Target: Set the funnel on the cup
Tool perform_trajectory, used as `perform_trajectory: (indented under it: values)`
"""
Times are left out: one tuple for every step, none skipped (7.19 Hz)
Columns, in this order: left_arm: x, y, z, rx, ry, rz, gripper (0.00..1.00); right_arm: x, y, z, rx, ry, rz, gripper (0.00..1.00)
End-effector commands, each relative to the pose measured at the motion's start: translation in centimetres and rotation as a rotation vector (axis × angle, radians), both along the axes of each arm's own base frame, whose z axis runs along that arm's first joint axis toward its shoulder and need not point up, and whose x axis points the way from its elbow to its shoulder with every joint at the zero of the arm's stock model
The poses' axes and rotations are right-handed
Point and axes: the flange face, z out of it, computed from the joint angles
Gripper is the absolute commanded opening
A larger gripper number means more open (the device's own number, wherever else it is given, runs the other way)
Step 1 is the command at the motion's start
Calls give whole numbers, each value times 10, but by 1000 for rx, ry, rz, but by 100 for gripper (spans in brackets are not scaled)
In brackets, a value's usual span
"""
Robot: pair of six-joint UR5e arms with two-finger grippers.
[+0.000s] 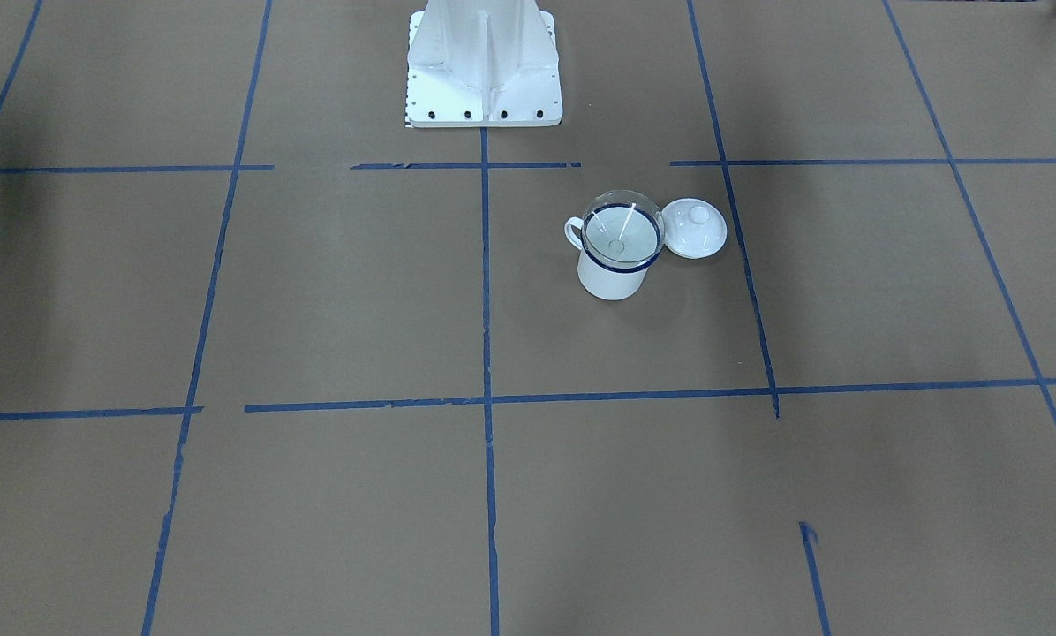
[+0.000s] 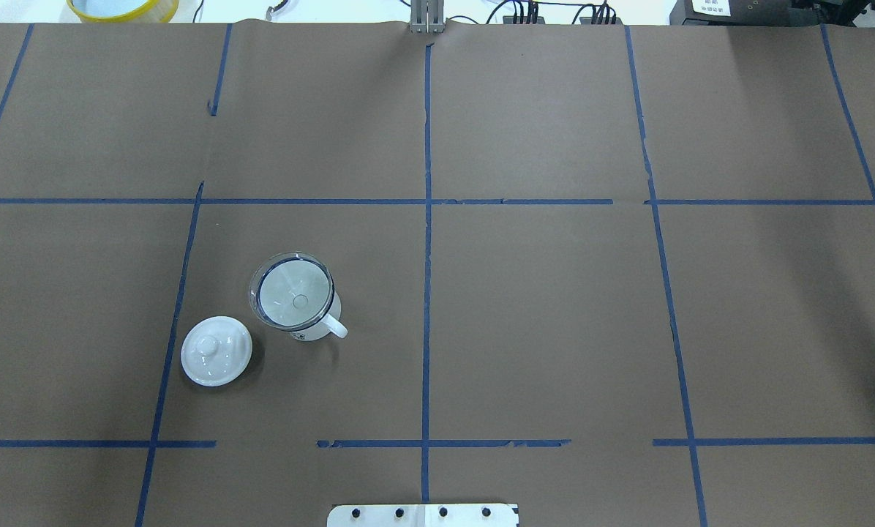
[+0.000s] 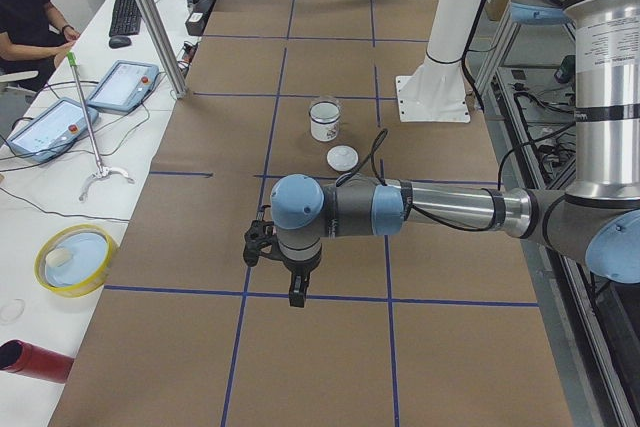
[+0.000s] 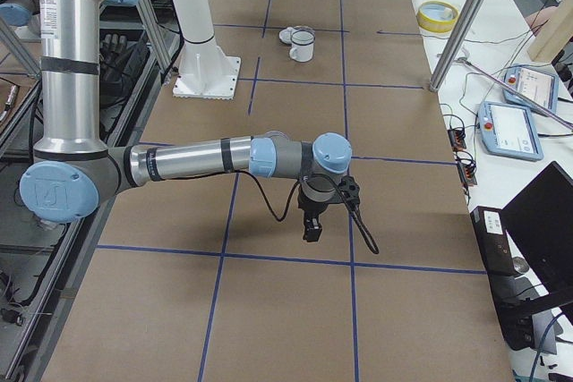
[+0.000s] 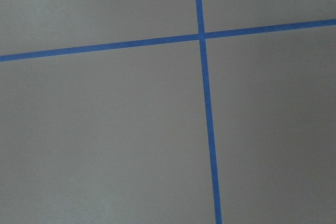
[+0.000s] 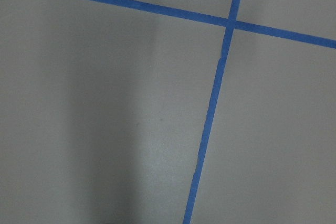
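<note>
The clear funnel [image 1: 621,231] sits upright in the mouth of the white cup [image 1: 612,278] with the dark blue rim, its spout pointing down inside. The overhead view shows the funnel [image 2: 292,290] on the cup [image 2: 320,328] left of the table's middle. Both grippers show only in the side views. The left gripper [image 3: 297,292] hangs over the table's near left end, far from the cup [image 3: 323,120]. The right gripper [image 4: 311,230] hangs over the right end, far from the cup [image 4: 302,44]. I cannot tell whether either is open or shut.
A round white lid with a knob [image 2: 216,350] lies beside the cup, also in the front view [image 1: 694,227]. The robot's white base [image 1: 484,79] stands behind. A side bench holds a yellow dish [image 3: 75,259], tablets [image 3: 122,84] and a red bottle [image 3: 35,360].
</note>
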Motion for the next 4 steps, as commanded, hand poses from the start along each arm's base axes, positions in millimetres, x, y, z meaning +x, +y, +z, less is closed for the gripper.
perform_trajectory:
  values:
    - [0,-5,7,-7,12,5,100,0,0,0,1,0,-1,100]
    - [0,-9,4,2,11,5,100,0,0,0,0,0,0,100]
    - [0,-10,-1,5,11,2,100,0,0,0,0,0,0,100]
    - [0,-9,4,-5,10,1,100,0,0,0,1,0,-1,100]
